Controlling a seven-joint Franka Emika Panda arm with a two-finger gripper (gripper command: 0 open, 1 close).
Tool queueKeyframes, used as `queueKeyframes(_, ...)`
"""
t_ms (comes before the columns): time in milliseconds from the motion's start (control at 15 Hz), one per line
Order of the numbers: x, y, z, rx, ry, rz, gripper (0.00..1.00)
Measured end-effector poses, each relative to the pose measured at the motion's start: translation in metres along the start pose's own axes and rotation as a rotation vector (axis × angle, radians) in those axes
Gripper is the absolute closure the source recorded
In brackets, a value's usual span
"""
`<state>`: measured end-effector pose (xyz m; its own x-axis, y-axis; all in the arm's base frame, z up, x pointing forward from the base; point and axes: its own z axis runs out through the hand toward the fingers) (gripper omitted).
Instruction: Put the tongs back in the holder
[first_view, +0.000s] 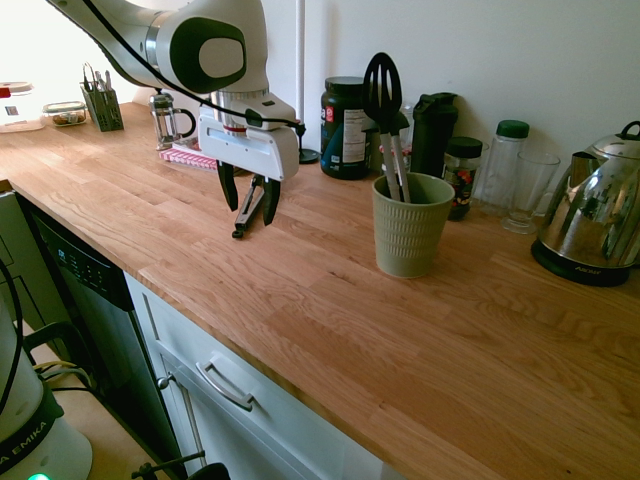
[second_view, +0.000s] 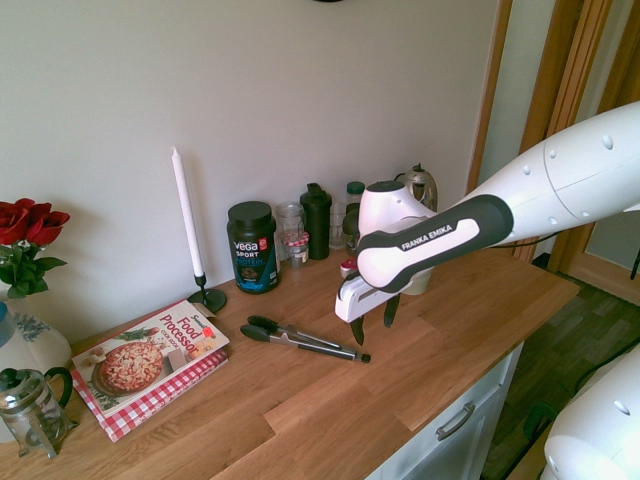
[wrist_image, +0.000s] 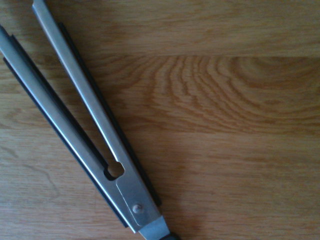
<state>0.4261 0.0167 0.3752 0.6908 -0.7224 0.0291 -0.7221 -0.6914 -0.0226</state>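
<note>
The long slim tongs with two silver metal arms and black tips (second_view: 300, 340) lie flat on the wooden countertop (first_view: 420, 330), clear of the sage-green ribbed round holder (first_view: 410, 225). In the second exterior view their long axis runs across the counter: the black paddle tips lie toward the tall white candle in its black stand (second_view: 188, 225), and the hinged end lies toward the counter's front edge, below the gripper. In the wrist view the two arms (wrist_image: 75, 125) spread apart from the riveted hinge, resting on bare wood grain.

The white arm reaches over the counter with the hand pointing straight down. The two-finger gripper (first_view: 248, 195) hangs above the hinged end of the tongs, not touching them. Its dark fingers (first_view: 228, 185) stand wide apart and hold nothing.

The holder stands upright, well apart from the tongs, and contains a black slotted spatula (first_view: 383, 85) with its head uppermost. Behind the holder, jars and bottles line the wall, with a chrome kettle (first_view: 595, 225) beside them. A cookbook showing a pizza (second_view: 150, 355) lies near the tongs' tips.
</note>
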Motion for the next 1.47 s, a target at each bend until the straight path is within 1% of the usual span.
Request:
queueKeyframes(200, 0.002, -0.001, 0.001, 0.008, -0.001, 0.006, 0.0)
queueKeyframes(400, 0.006, -0.021, -0.002, 0.021, 0.009, -0.018, 0.0)
queueKeyframes(600, 0.004, -0.062, -0.008, 0.03, 0.024, -0.088, 0.0)
queueKeyframes(800, 0.007, -0.104, -0.027, 0.043, 0.048, -0.175, 0.0)
queueKeyframes(933, 0.011, -0.128, -0.034, 0.022, 0.057, -0.236, 0.0)
queueKeyframes(1200, 0.0, -0.186, -0.019, -0.003, 0.023, -0.341, 0.0)
queueKeyframes(1333, -0.005, -0.203, -0.01, -0.008, 0.01, -0.372, 0.0)
queueKeyframes(1467, -0.008, -0.211, -0.001, -0.013, -0.001, -0.397, 0.0)
